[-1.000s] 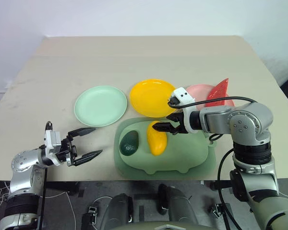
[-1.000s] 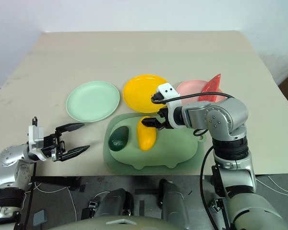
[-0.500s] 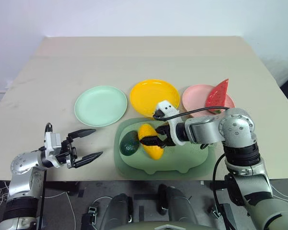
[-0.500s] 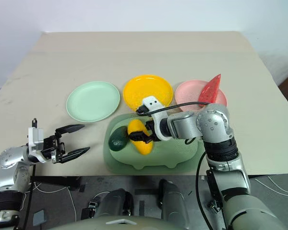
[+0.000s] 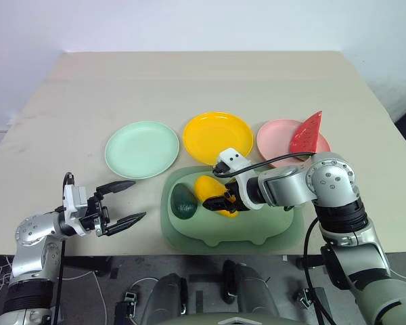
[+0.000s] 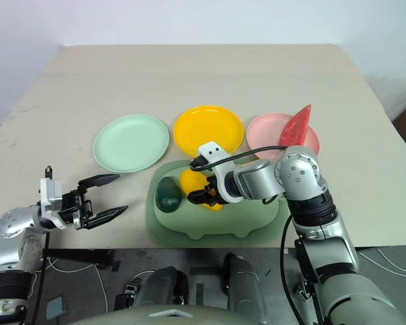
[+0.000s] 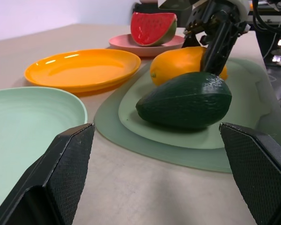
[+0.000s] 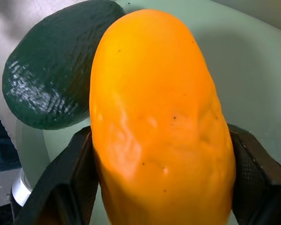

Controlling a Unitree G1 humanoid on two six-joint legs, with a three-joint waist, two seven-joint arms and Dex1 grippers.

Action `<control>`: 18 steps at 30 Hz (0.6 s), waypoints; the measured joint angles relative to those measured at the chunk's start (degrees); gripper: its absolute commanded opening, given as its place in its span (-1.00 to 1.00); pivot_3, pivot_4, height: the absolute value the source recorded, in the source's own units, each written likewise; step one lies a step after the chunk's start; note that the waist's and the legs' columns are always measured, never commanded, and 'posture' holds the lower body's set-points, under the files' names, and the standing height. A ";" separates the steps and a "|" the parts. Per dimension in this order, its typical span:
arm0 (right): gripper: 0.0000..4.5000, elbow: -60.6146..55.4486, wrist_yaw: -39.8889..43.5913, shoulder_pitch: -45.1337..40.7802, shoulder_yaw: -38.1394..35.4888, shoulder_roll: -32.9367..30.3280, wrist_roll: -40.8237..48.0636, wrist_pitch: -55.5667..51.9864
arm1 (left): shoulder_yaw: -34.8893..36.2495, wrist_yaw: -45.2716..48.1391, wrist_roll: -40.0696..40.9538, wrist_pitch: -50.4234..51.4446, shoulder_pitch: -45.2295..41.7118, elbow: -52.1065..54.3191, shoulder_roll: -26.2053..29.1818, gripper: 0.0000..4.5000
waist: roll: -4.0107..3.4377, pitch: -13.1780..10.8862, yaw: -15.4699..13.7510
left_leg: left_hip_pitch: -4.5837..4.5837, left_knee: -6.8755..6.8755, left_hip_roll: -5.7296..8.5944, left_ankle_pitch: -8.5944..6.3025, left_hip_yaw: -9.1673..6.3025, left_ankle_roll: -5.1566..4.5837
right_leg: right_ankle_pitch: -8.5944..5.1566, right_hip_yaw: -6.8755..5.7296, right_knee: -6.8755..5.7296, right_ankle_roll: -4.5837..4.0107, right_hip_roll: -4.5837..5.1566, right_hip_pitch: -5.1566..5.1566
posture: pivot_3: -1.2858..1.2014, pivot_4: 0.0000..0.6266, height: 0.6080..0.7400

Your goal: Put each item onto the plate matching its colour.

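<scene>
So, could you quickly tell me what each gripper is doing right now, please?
Left gripper: open, holding nothing, near the table's front edge.
Right gripper: closed on the yellow mango, over the pig-shaped board.

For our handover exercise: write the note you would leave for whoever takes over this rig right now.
Right tool: shut on the mango, on the pig-shaped board.
Left tool: open, holding nothing, near the table's front edge.
Done: watermelon wedge on the pink plate.
Left: mango to the yellow plate; avocado, on the board, to the mint green plate.
</scene>
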State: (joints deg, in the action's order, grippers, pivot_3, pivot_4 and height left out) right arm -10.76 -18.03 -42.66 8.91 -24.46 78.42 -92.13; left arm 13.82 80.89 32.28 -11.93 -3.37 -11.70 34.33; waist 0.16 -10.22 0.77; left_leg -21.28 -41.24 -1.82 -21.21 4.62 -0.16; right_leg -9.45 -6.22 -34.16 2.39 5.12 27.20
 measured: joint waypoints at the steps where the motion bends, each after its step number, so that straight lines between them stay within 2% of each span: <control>1: 0.41 1.32 1.00 -1.02 -0.40 -0.55 0.40 -0.01 | -0.02 -0.07 0.00 0.19 -0.05 0.21 0.00 1.00 | -0.01 0.00 0.02 | 0.00 -0.01 0.00 0.00 0.00 0.00 | 0.00 0.00 0.00 0.00 0.00 0.01 | 0.03 -0.52 0.89; 7: 0.41 10.06 9.15 -11.88 -7.52 -4.15 -1.51 1.59 | -0.07 -0.41 -0.05 0.50 -0.53 0.62 0.10 1.00 | -0.02 -0.01 0.02 | -0.02 0.02 -0.01 0.00 0.01 -0.01 | 0.00 0.00 0.02 0.00 -0.08 0.03 | 0.03 -0.52 0.89; 12: 0.41 20.57 16.51 -17.27 -4.55 -4.70 -17.25 12.34 | -0.23 -0.46 -0.14 0.72 -1.59 0.54 0.23 1.00 | -0.01 -0.01 0.14 | -0.03 0.03 0.02 0.00 0.11 -0.01 | 0.00 0.00 0.01 0.00 -0.09 0.02 | 0.03 -0.52 0.89; 18: 0.41 37.06 27.74 -19.69 3.05 1.21 -36.19 27.07 | -0.64 0.20 -0.38 0.27 -2.13 -0.30 0.25 1.00 | -0.03 -0.02 0.43 | -0.08 0.08 0.00 0.01 0.21 0.02 | 0.00 0.00 -0.02 -0.01 -0.11 0.13 | 0.03 -0.52 0.89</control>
State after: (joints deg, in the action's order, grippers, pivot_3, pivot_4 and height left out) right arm 26.30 9.72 -62.35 11.96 -23.25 42.23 -65.05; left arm 13.18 81.09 31.90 -11.66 -5.51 -12.00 34.58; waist 0.13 -10.24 1.20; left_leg -21.36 -41.17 -1.82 -21.19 4.83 -0.14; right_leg -9.45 -6.22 -34.18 2.39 5.01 27.32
